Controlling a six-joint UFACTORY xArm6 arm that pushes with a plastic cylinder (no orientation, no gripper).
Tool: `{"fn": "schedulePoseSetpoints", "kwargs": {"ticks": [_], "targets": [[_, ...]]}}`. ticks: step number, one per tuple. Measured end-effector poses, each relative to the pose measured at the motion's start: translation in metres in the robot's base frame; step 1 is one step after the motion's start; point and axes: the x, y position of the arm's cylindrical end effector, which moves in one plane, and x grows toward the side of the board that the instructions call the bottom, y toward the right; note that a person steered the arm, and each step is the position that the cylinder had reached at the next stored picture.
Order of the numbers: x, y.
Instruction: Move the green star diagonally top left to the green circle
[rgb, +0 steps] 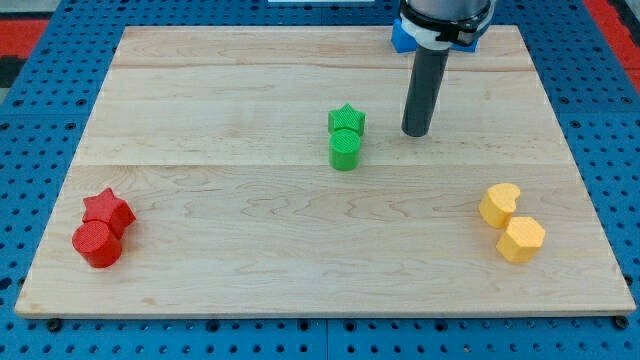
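The green star sat near the middle of the counter, touching the far side of the green circle. It looked directly behind the circle rather than diagonally toward the far-left corner, though the angle made that hard to judge; a small nudge leftward probably remained. My tip rested just right of the star, apart from it. The tool was a plain rod with nothing to open, close or grip. No containers were on the counter.
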Motion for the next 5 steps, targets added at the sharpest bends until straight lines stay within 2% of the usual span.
{"fn": "schedulePoseSetpoints", "kwargs": {"ticks": [1,4,5], "targets": [[0.000,-0.019],[-0.001,-0.158],[-0.014,-0.187]]}}
